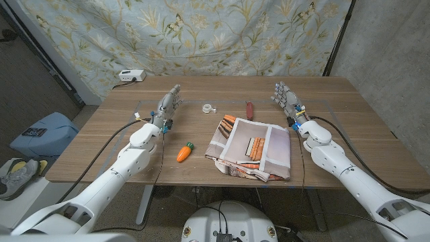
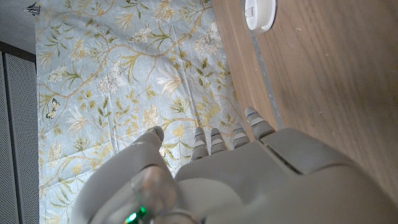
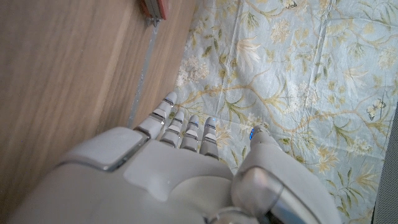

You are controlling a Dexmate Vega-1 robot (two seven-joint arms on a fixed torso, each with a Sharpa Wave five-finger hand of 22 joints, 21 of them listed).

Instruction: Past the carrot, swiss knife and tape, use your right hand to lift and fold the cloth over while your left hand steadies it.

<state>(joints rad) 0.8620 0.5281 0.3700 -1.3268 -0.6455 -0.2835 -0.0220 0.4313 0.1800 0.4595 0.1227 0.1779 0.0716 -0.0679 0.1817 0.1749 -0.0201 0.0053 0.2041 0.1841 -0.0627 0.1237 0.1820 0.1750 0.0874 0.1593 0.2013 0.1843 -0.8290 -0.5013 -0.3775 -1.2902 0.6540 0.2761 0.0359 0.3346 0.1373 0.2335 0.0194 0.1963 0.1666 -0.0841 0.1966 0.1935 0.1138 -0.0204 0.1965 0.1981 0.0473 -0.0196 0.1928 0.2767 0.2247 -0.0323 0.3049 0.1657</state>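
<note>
A patterned cloth (image 1: pixel 252 149) in cream, orange and mauve lies rumpled on the wooden table (image 1: pixel 349 114), right of centre near the front edge. An orange carrot (image 1: pixel 185 152) lies to its left. Beyond the cloth sit a white tape roll (image 1: pixel 209 107) and a dark red swiss knife (image 1: pixel 249 109). My left hand (image 1: pixel 168 107) stands left of the tape, fingers straight and apart, holding nothing. My right hand (image 1: pixel 287 101) stands beyond the cloth's right corner, fingers also spread and empty. The left wrist view has my left hand (image 2: pixel 236 180) and the tape (image 2: pixel 260 12). The right wrist view has my right hand (image 3: pixel 174 168) and the knife's end (image 3: pixel 154 7).
A small white device (image 1: pixel 131 76) sits at the table's back left corner. A floral curtain (image 1: pixel 201 33) hangs behind the table. A blue box (image 1: pixel 40 134) and shoes (image 1: pixel 17 175) lie on the floor at the left. Cables trail along both arms.
</note>
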